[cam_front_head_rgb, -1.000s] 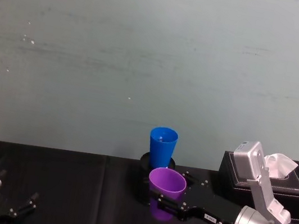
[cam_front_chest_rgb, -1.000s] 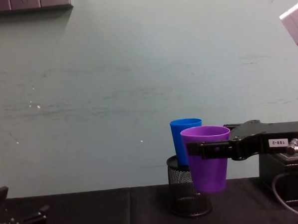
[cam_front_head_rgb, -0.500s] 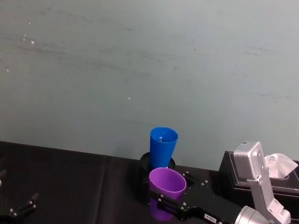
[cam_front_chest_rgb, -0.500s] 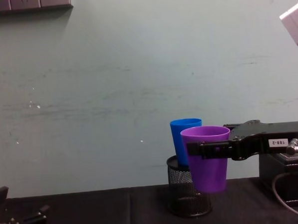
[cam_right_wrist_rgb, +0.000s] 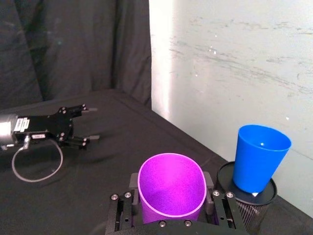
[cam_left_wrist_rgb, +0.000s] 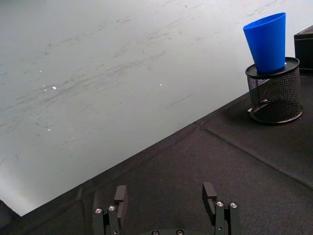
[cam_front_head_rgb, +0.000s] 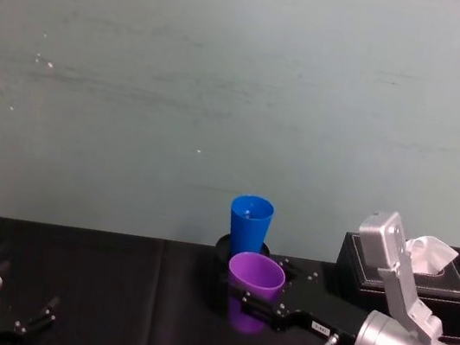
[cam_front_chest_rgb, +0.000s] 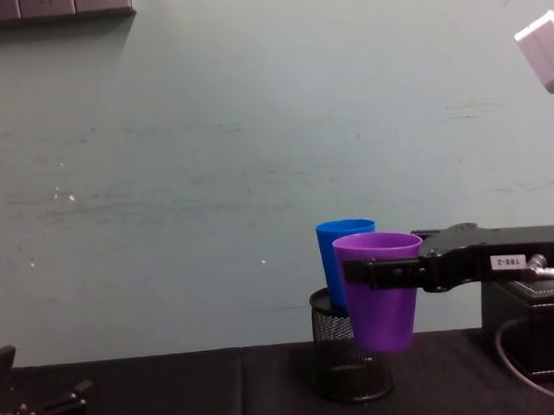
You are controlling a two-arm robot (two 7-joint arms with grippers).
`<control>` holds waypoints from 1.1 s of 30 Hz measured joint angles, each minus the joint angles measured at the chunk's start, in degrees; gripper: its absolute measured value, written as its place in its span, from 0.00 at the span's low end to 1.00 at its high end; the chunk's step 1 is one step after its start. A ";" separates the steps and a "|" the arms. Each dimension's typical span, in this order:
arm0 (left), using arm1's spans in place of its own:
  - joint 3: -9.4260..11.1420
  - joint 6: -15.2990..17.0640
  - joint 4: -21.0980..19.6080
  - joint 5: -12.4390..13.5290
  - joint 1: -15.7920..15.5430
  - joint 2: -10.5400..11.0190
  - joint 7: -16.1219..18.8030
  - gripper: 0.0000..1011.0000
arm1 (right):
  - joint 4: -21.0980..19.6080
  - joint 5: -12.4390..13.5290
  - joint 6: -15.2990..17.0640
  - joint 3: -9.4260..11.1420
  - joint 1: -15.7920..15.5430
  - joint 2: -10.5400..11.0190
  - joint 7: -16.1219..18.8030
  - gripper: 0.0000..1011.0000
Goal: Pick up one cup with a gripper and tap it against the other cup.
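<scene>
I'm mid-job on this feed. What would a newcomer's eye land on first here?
The purple cup, held off the table in the right gripper, fingers shut on its sides just below the rim. Close behind it, the blue cup stands upright on an upturned black mesh pen holder. The left gripper sits open, low at the left, idle.
</scene>
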 joint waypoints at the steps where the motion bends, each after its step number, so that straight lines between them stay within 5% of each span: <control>1: 0.00 0.00 0.00 0.00 0.00 0.00 0.00 0.99 | 0.90 0.16 -0.14 -0.08 0.57 -0.39 0.08 0.73; 18: 0.00 0.00 0.00 0.00 0.00 0.00 0.00 0.99 | 18.80 -0.02 -3.21 -2.20 10.36 -7.37 3.24 0.73; 33: 0.00 0.00 0.00 0.00 0.00 0.00 0.00 0.99 | 28.94 -3.27 -7.75 -2.31 15.11 -11.10 4.38 0.73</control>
